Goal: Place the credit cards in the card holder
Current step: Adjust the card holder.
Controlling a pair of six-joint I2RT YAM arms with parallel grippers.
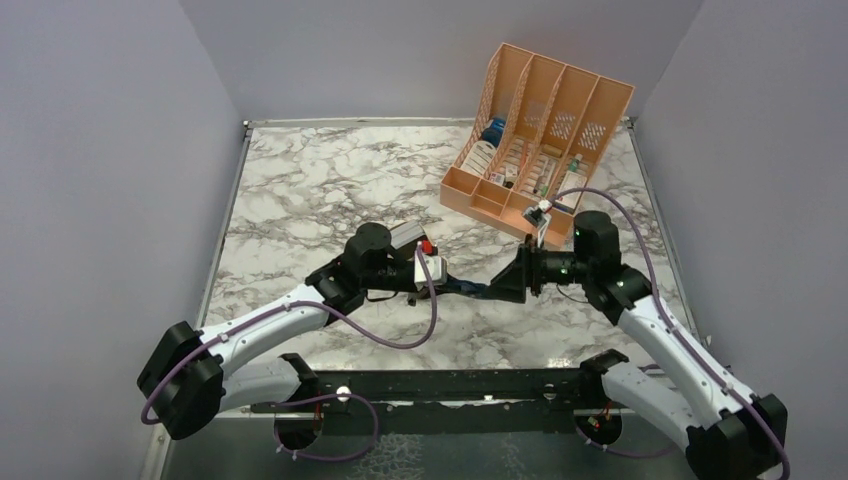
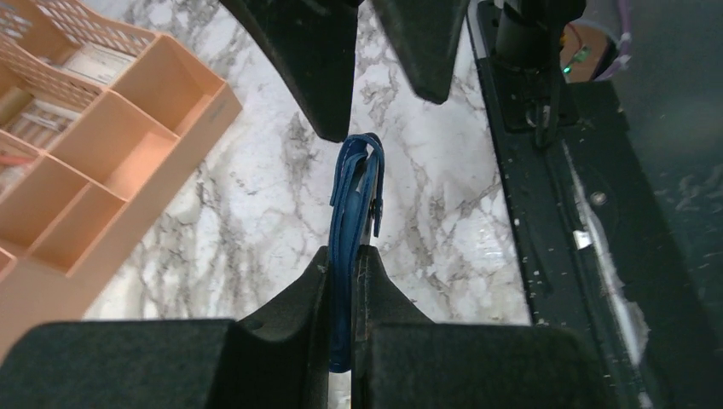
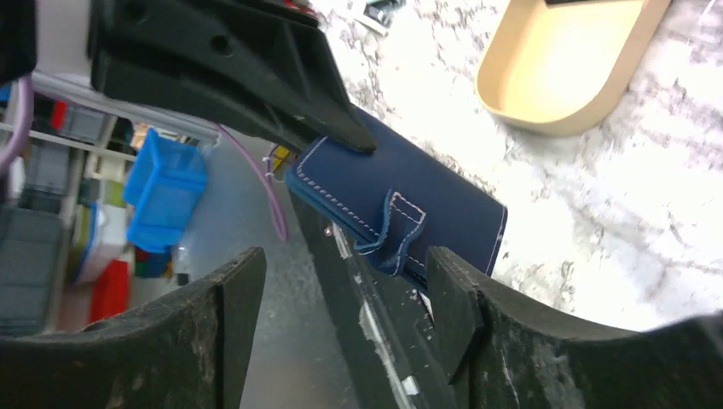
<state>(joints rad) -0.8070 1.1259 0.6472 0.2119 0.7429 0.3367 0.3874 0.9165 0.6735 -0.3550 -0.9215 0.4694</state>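
Lab test booth: plain grey walls [image 1: 100,150] enclosing a marble-print table [image 1: 320,190].

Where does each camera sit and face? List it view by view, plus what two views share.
Top external: above and behind the bases, looking down on the marble table; both arms show, left gripper and right gripper flanking the card holder.
Left wrist: on the left arm, looking along its own fingers, shut on the card holder.
Right wrist: on the right arm, looking past its own open fingers at the card holder.
Shared: both wrist views show the card holder.
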